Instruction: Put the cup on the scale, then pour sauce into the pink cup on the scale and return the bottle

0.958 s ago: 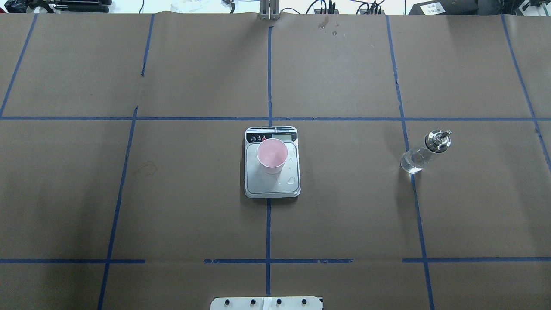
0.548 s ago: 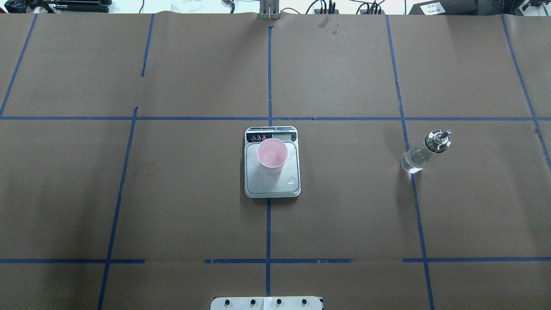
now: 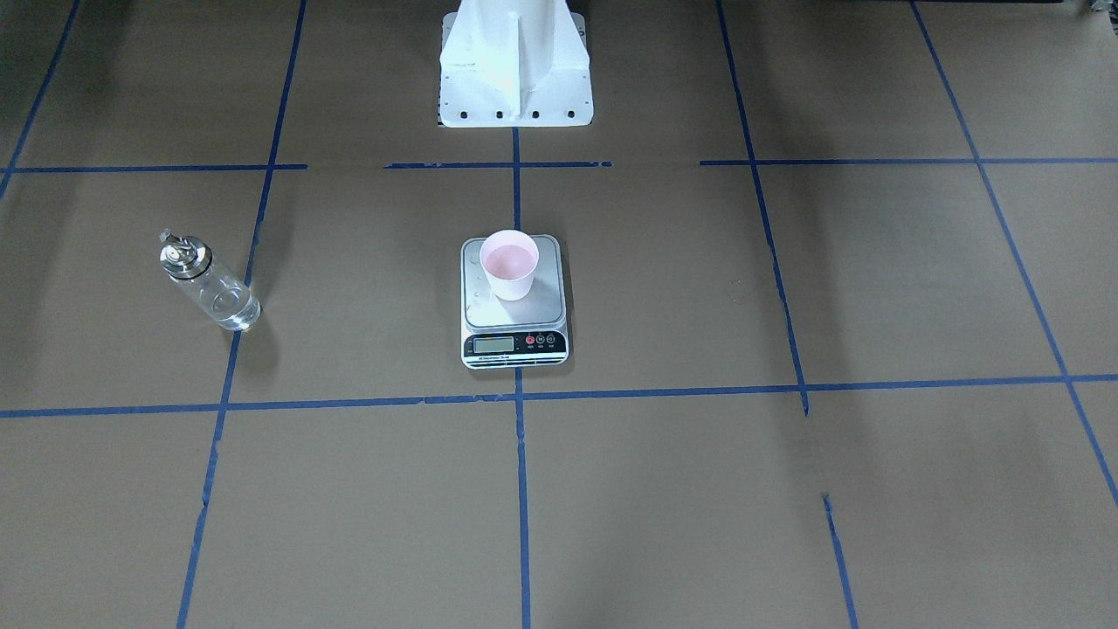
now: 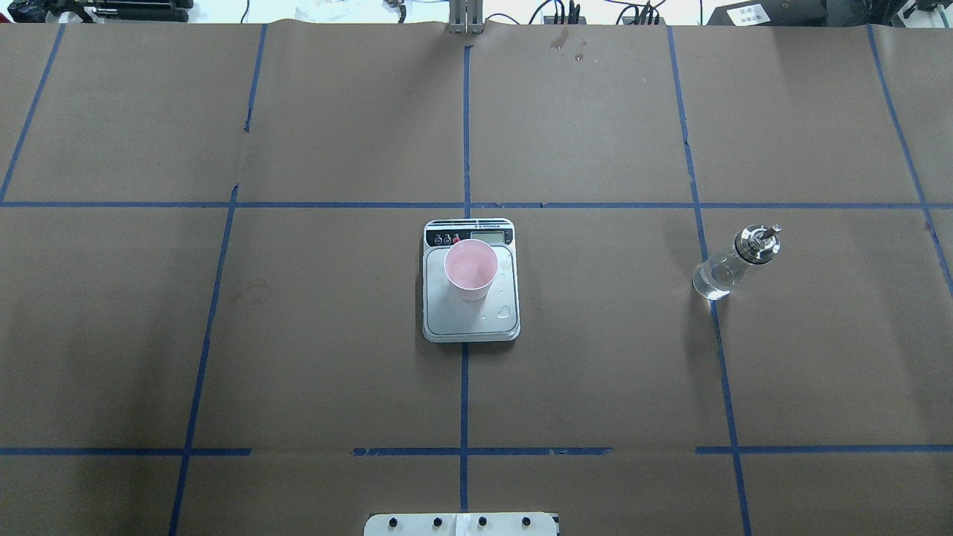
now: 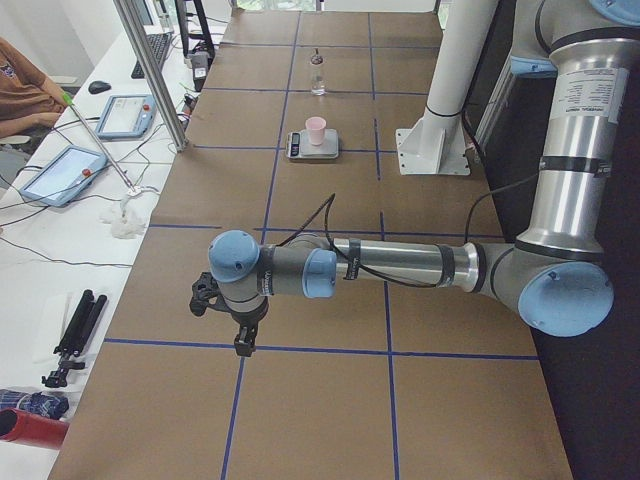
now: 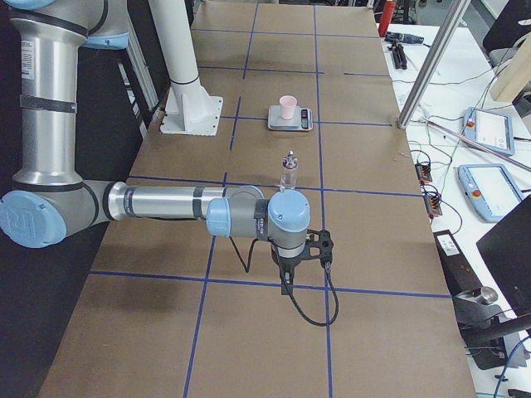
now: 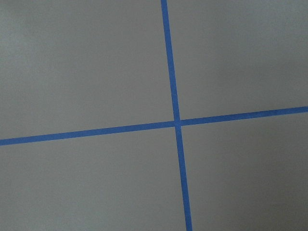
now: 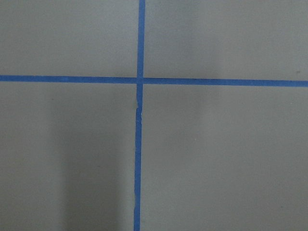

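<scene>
The pale pink cup [image 4: 470, 268] stands upright on the scale [image 4: 470, 324] at the table's middle; it also shows in the front view [image 3: 509, 262]. The clear glass bottle [image 4: 726, 269] with its silver spout cap stands upright on the paper, well to the right of the scale, with clear liquid low inside. Both arms are pulled back toward the table ends. My left gripper [image 5: 225, 308] shows only in the exterior left view and my right gripper [image 6: 311, 246] only in the exterior right view; I cannot tell whether they are open or shut. Both wrist views show only brown paper and blue tape.
Brown paper with a blue tape grid [image 4: 465, 205] covers the table. Clear droplets [image 4: 506, 311] lie on the scale's platform. The white robot base [image 3: 514, 61] stands in front of the scale. Tablets and cables [image 6: 489, 133] lie on the side bench.
</scene>
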Controlling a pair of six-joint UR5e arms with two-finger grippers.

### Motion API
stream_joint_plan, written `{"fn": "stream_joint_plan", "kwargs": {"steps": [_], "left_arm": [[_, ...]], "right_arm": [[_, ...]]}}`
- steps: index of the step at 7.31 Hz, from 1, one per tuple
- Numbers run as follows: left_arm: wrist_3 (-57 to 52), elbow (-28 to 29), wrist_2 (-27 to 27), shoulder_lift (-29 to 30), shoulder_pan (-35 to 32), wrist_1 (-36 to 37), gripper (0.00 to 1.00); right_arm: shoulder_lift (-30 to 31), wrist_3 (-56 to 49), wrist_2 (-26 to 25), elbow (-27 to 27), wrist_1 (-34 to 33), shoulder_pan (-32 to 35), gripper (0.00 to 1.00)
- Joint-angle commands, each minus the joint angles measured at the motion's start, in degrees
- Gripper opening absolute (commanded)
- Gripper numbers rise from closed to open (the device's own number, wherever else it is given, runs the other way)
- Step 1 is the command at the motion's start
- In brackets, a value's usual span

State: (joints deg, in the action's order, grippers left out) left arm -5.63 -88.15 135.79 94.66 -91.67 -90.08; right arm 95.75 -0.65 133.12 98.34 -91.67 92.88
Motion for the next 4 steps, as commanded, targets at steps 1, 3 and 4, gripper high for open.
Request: {"fn": "stream_joint_plan", "kwargs": {"steps": [1, 3, 4], "left_arm": [[0.0, 0.1, 0.0, 0.0, 0.0, 0.0, 1.00], [0.0, 0.1, 0.0, -0.1, 0.0, 0.0, 1.00], [-0.1, 0.1, 0.1, -0.1, 0.0, 0.0, 1.00]], "right_arm": [[-0.2, 6.8, 0.8, 0.4, -0.4, -0.1, 1.00], [-0.1, 8.6, 0.9, 0.7, -0.4, 0.0, 1.00], [-0.1, 8.6, 0.9, 1.0, -0.3, 0.0, 1.00]]}}
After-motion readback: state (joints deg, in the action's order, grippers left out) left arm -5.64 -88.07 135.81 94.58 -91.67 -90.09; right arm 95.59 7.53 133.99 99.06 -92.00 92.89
